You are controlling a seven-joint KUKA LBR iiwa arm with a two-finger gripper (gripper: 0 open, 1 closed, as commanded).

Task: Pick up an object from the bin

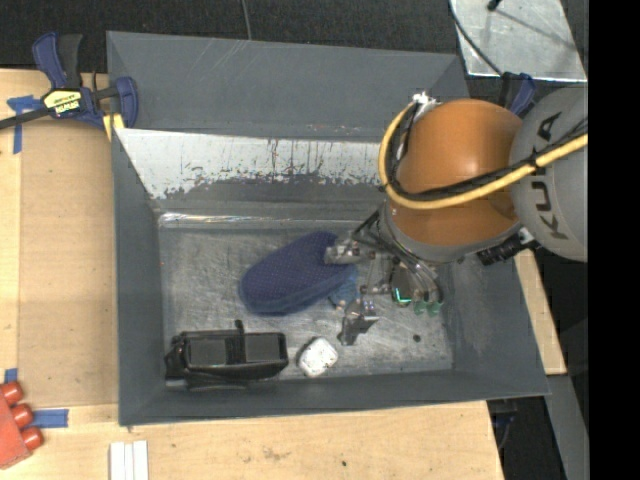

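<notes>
My gripper [352,290] hangs low over the bin's right half, its metal fingers spread apart beside the right end of a dark blue soft oval pouch [288,276] that lies in the middle of the floor. One finger sits at the pouch's upper right edge, the other points down toward a small white crumpled lump [318,356] near the front wall. The pouch's right end shows between the fingers.
A black stapler-like tool [227,356] lies along the front wall at the left. The bin's back left floor is bare metal. The arm's orange cover and yellow cable hang above the right side of the bin.
</notes>
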